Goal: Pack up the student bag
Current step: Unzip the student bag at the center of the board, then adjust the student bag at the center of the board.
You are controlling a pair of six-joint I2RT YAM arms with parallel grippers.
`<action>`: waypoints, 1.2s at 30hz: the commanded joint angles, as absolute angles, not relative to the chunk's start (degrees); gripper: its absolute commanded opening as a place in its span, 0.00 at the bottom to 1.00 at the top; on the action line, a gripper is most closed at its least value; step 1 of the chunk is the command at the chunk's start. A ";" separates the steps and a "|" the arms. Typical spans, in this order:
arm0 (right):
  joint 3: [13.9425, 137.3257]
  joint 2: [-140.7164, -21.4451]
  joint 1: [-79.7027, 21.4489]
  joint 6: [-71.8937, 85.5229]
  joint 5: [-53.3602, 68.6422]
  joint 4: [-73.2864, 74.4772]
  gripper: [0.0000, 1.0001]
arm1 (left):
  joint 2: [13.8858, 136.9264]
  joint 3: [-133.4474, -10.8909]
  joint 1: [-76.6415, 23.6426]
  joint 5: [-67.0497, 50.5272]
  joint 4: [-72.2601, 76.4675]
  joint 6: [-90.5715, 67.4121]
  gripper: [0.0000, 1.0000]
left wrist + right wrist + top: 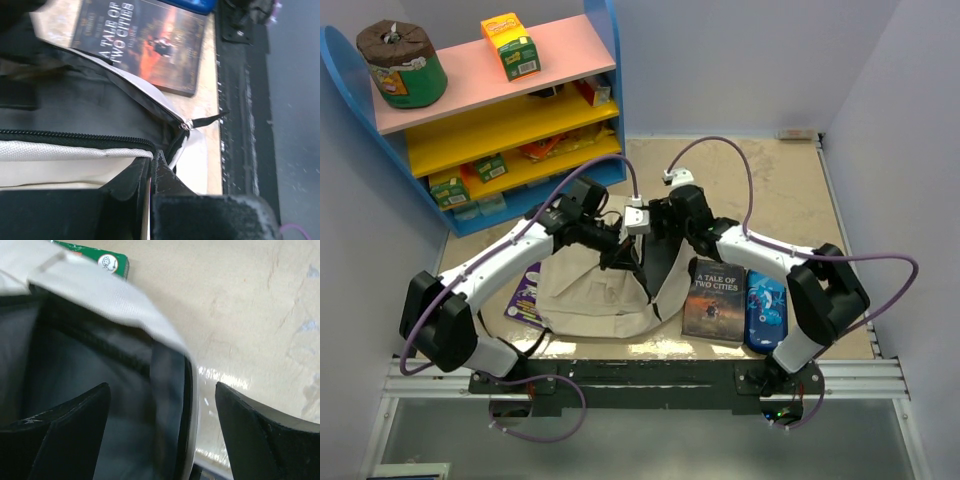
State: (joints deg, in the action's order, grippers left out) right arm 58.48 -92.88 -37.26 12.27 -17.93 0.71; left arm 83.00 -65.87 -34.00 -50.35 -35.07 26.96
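Observation:
The student bag (pixel 585 298), floppy beige fabric with dark lining, lies at the table's near middle, its mouth held up and open. My left gripper (pixel 620 257) is shut on the bag's rim; in the left wrist view the jaws (pixel 151 161) pinch the white piping beside the black zipper (pixel 75 136). My right gripper (pixel 655 238) is open at the opposite side of the mouth. In the right wrist view its fingers (pixel 75 412) stand wide apart, with the bag's rim (pixel 172 385) between them and untouched. The dark inside of the bag (pixel 90 365) shows.
A book titled A Tale of Two Cities (pixel 713 300) lies right of the bag, with a glossy blue pencil case (pixel 766 310) beside it. A purple book (pixel 525 292) pokes out under the bag's left side. A coloured shelf (pixel 510 110) with boxes stands at the back left.

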 commanded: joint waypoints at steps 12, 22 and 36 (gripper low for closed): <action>64.43 -97.39 -34.54 -9.49 3.95 -0.79 0.87 | 78.93 -70.93 -33.92 -59.50 -51.77 42.10 0.00; 64.59 -101.57 -33.75 -8.97 12.30 5.09 0.82 | 78.31 -71.54 -33.92 -58.01 -48.96 39.20 0.00; 62.50 -86.77 -27.16 9.13 -3.67 0.18 0.00 | 80.23 -83.64 -34.10 -44.48 -39.55 29.01 0.00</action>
State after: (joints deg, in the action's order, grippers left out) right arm 64.84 -100.95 -30.30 2.66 7.20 4.93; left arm 78.63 -74.11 -34.06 -47.70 -46.35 32.77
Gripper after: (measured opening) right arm 0.027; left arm 0.027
